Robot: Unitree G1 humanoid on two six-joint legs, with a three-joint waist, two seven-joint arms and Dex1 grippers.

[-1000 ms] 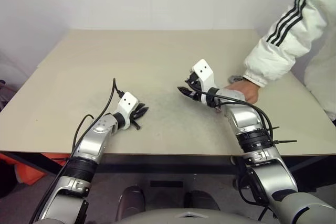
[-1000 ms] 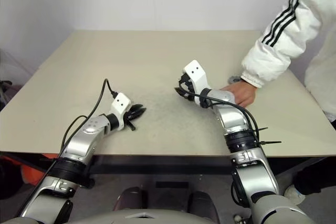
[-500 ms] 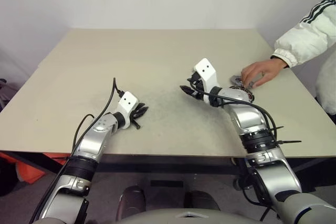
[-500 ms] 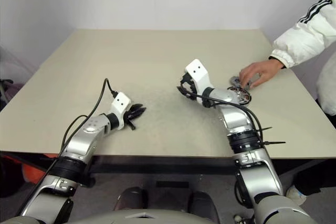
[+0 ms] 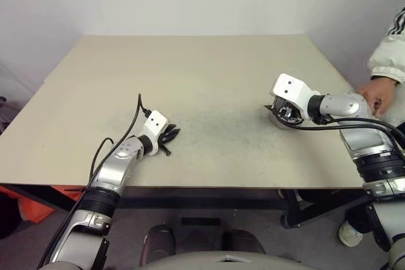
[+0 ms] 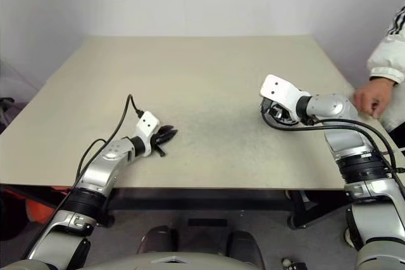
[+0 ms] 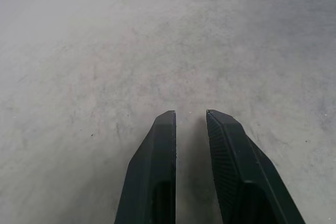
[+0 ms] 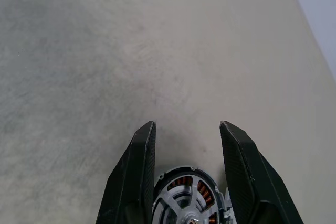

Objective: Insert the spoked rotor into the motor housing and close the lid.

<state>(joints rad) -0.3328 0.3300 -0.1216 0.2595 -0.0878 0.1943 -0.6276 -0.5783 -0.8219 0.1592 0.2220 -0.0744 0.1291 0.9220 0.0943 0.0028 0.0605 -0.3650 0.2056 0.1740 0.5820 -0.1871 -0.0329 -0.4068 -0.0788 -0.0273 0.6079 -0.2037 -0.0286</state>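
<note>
- beige table (image 5: 190,74), bare across the middle.
- left gripper (image 7: 191,115) low over the near left part of the table, fingers (image 7: 157,156) a narrow gap apart, nothing between them.
- right gripper (image 8: 187,124) over the right side of the table, fingers (image 8: 134,171) part open, holding nothing.
- housing (image 8: 189,198) in the right wrist view, on the table between the bases of the right fingers, copper windings visible through gaps.
- rotor (image 8: 182,204) seated in the housing, silver spokes and hub on top.
- from the head views, same part (image 5: 286,113) partly hidden under the right gripper.
- person's hand (image 5: 380,93) at the right table edge, white sleeve (image 5: 389,55) above it, apart from the gripper.
</note>
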